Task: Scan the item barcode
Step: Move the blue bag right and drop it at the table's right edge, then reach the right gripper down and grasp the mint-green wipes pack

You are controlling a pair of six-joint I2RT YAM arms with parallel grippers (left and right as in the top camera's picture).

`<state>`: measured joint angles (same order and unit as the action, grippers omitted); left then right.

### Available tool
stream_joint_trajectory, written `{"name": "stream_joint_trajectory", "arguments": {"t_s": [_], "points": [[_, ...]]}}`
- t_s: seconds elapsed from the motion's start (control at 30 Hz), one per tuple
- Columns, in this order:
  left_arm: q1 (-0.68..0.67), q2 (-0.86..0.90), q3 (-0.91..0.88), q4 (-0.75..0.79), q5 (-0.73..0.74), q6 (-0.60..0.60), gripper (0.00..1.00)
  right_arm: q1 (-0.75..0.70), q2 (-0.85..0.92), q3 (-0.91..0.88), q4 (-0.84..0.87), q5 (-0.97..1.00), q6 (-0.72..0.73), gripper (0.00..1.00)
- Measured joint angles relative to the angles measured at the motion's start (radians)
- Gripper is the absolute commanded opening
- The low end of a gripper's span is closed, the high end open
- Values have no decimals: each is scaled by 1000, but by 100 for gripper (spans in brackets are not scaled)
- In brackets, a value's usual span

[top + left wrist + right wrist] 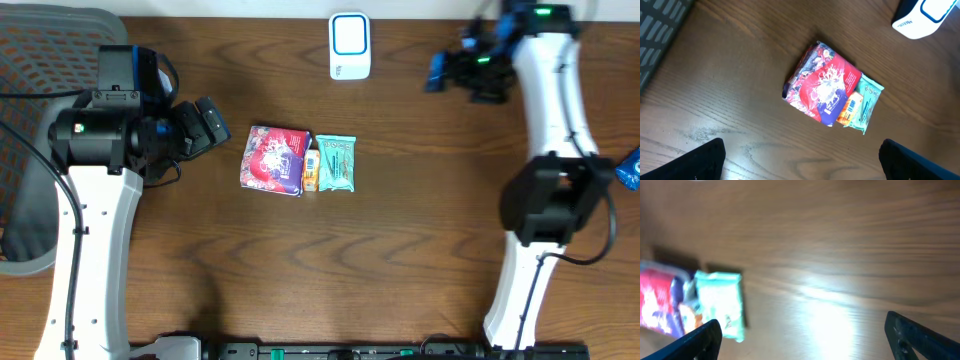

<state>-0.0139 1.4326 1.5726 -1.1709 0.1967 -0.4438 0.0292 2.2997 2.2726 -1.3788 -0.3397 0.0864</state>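
- Hovering at the left of the table [420, 250], tilted toward the goods, fingers spread wide with nothing between them: left gripper [207, 127], released, seemingly posed for a reach to the pile
- Hanging near the back edge, just right of the scanner [349, 46], jaws parted and empty as well: right gripper [440, 72], with only bare wood between its tips in its own blurred view
- Lying flat at mid-table, pressed side by side in a row: red and purple packet [274, 160], small orange item [311, 171], teal packet [336, 163] — well apart from the scanner and held by neither arm
- Showing face-up on the small orange item in the left wrist view: a barcode [852, 106], easy to find but turned toward the ceiling, so likely calling for a lift and a tilt before any reading
- Resting white and blue-rimmed at the far edge, out of the way of both arms, presumably so that an item can be carried up to it
- Leaving unclear which of the three is meant for scanning; no codes visible on the two packets from these angles
- Judging the job as hardly begun — nothing lifted, nothing presented
- Expecting trouble from the tight packing: wide fingers closing on one item may well drag or nudge its neighbours
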Motion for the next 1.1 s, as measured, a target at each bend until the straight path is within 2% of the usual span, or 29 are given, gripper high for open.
{"name": "stream_joint_trajectory", "arguments": {"t_s": [0.17,0.3,0.57,0.9,0.93,1.07,1.1], "points": [[0,0,0,0,0,0,98,141,0,-97,47,-37,0,99],[0,0,0,0,0,0,98,211,0,-212,128,-98,3,94],[0,0,0,0,0,0,98,282,0,-369,258,-148,62,90],[0,0,0,0,0,0,98,338,0,-470,356,-160,127,83],[0,0,0,0,0,0,98,346,0,-480,363,-159,136,81],[0,0,0,0,0,0,98,364,-4,-493,384,-130,172,60],[0,0,0,0,0,0,98,366,-4,-496,386,-117,181,52]]}}
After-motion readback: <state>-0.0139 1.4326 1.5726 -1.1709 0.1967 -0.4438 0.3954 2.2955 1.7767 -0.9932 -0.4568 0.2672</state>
